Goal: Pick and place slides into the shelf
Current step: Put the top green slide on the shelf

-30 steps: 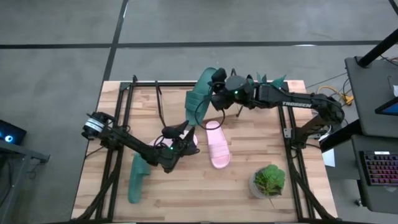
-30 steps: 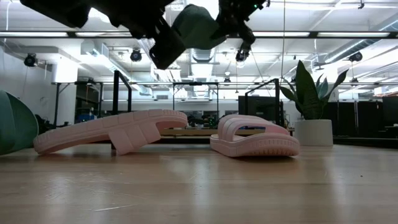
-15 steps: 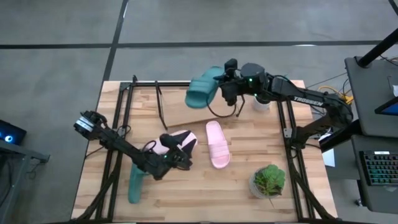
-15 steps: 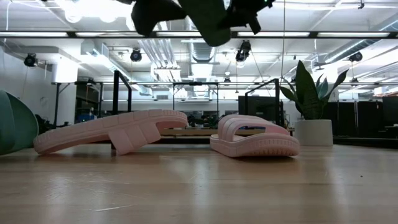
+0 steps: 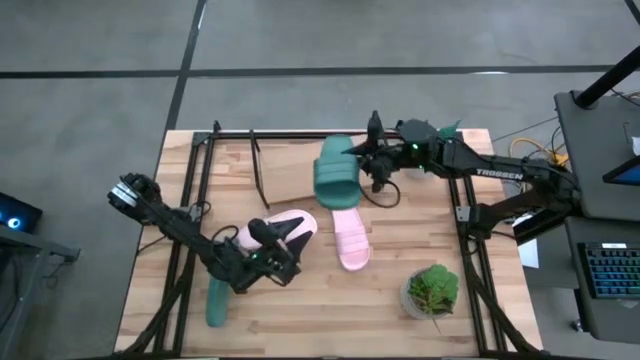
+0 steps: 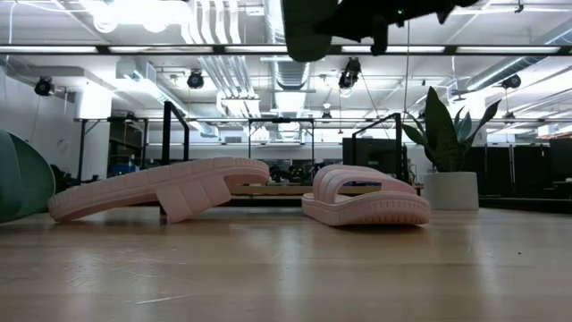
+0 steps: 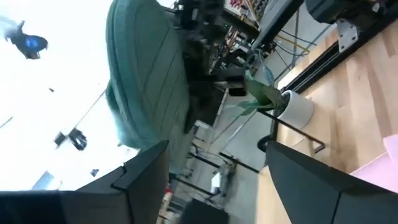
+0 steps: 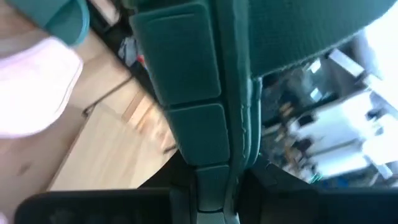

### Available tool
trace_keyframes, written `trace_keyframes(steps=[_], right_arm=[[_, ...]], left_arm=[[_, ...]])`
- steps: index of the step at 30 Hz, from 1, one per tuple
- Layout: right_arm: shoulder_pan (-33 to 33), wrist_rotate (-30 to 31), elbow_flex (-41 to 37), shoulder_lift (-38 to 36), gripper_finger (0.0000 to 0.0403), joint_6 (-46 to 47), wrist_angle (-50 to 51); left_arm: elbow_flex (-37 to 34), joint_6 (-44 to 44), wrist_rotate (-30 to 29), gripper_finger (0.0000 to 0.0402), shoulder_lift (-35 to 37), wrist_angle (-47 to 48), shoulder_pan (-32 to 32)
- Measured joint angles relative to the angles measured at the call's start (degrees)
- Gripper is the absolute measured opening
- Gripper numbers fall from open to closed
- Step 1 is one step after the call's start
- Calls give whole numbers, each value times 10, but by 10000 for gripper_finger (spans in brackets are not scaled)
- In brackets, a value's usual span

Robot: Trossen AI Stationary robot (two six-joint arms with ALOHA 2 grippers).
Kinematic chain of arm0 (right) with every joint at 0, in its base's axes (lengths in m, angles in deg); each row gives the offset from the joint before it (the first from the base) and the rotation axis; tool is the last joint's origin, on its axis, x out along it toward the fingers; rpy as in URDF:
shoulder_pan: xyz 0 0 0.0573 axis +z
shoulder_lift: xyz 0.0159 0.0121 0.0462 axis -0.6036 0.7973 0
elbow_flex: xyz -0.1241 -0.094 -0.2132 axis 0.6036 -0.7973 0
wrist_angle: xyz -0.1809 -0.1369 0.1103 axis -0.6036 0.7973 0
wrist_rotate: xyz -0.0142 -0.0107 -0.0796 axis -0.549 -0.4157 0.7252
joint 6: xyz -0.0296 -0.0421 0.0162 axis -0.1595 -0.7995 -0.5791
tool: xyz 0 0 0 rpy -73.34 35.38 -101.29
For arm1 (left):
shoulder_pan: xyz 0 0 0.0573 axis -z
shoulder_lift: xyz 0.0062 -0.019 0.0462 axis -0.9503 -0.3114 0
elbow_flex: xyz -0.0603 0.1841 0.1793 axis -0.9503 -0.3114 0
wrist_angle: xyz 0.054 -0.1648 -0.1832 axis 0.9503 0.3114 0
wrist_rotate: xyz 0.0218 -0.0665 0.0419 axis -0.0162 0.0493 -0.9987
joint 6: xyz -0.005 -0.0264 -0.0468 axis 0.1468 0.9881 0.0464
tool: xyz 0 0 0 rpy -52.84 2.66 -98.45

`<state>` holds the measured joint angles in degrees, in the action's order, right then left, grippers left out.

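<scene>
My right gripper (image 5: 365, 168) is shut on a dark teal slide (image 5: 335, 172) and holds it in the air over the shelf's (image 5: 256, 165) right end, near its slanted wooden board (image 5: 290, 178). My left gripper (image 5: 285, 236) stands open in the air above a pink slide (image 5: 288, 226), which lies tilted on the table. A second pink slide (image 5: 350, 233) lies flat on its sole to the right of it. A second teal slide (image 5: 218, 290) lies near the table's left front. In the left wrist view the held slide (image 7: 146, 81) shows beyond the open fingers. My right gripper pinches the teal slide's side rim (image 8: 214, 168) between its two fingers, on the side toward the table's right. The fingers come about level from the right. The slide is lifted clear and lies roughly level, its strap up (image 5: 335, 165).
A potted plant (image 5: 432, 290) stands at the table's near right, and a second plant in a white pot (image 6: 451, 188) at the far right. Black arm-mount frames (image 5: 190, 215) run along both sides of the table.
My right gripper has swung the teal slide from hanging steeply on edge to lying about level, and brought it a little toward the table's near edge. My left gripper has risen and drawn back toward the table's near left, away from the pink slide.
</scene>
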<state>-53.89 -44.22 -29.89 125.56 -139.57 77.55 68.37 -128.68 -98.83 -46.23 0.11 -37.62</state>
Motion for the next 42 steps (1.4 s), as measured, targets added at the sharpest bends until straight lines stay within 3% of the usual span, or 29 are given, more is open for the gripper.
trace_keyframes(steps=[4,9,15,22,27,42], right_arm=[[22,-10,-92,-22,55,-35,-107],[61,-10,-195,-30,55,-134,-225],[80,-5,-264,-22,55,-168,-326],[80,94,-264,-22,55,-165,-318],[80,102,-252,-22,55,-166,-284],[76,155,-250,-22,55,-169,-275]], left_arm=[[11,-27,-2,251,3,-1,4],[19,5,-8,251,2,-1,4],[31,19,-9,251,2,19,3],[90,157,-9,251,1,227,-5],[136,242,-8,251,1,354,-17],[175,244,57,251,-24,372,-49]])
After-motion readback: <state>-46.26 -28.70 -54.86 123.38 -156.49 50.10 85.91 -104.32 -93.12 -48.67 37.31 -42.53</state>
